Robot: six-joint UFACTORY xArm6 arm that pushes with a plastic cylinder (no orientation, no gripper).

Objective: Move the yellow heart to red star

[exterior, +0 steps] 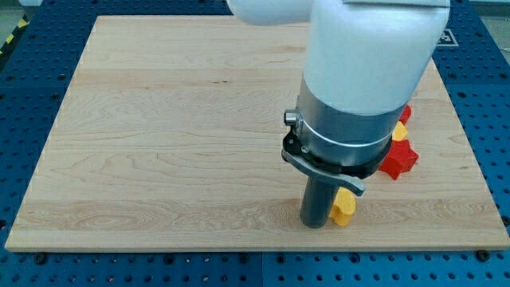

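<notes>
A yellow block, likely the yellow heart, sits near the view's bottom right, half hidden behind my rod. My tip rests on the board just to its left, touching or almost touching it. The red star lies up and to the right of the yellow block, a short gap away. The arm's white body hides much of the area above.
A second yellow block and a red block peek out from behind the arm just above the red star. The wooden board lies on a blue perforated table; its right edge is close to the red star.
</notes>
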